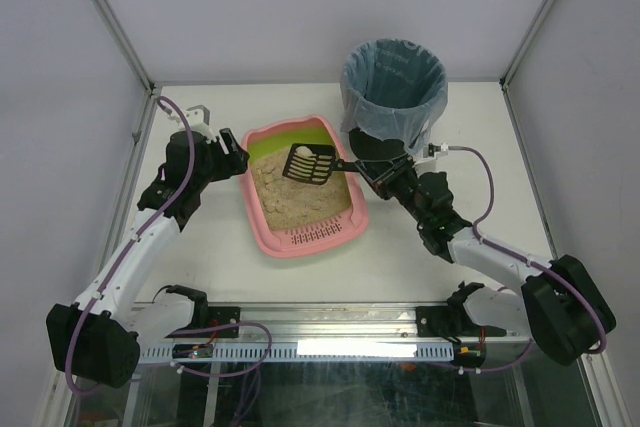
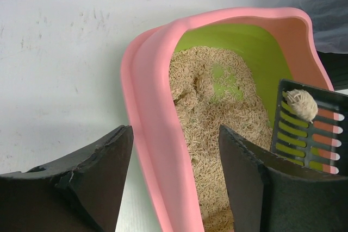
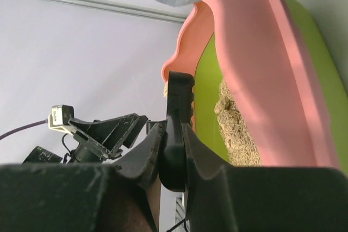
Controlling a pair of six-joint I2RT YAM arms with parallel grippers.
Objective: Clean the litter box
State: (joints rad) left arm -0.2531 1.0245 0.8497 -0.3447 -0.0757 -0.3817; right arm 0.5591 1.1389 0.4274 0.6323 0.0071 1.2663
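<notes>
Litter box (image 1: 315, 238) beside the bin (image 1: 400, 97) on the worktop (image 1: 200, 267); right gripper (image 1: 362, 169), clenched on the scoop (image 1: 308, 163), holds a clump (image 1: 301, 158) above the litter (image 1: 290, 202) and should likely keep it level toward the bin; left gripper (image 1: 236, 159) released, straddling the box rim.

Two white-and-black arms, purple cabling on both.
The left arm (image 1: 140, 247) shows slim white links between chunky black joint housings, and the right arm (image 1: 490, 259) matches it, with a big rounded black housing near its base. A purple cable (image 1: 105, 282) runs along the left arm's white link and loops out by the wrist. Another purple cable (image 1: 490, 187) arcs off the right wrist from a small white connector (image 1: 432, 150). Up close, the left gripper (image 1: 232, 157) has broad matte-black fingers (image 2: 92, 177) with rough, chipped edges. The right gripper (image 1: 365, 169) has black fingers (image 3: 144, 158) too, scuffed and dusty.
</notes>
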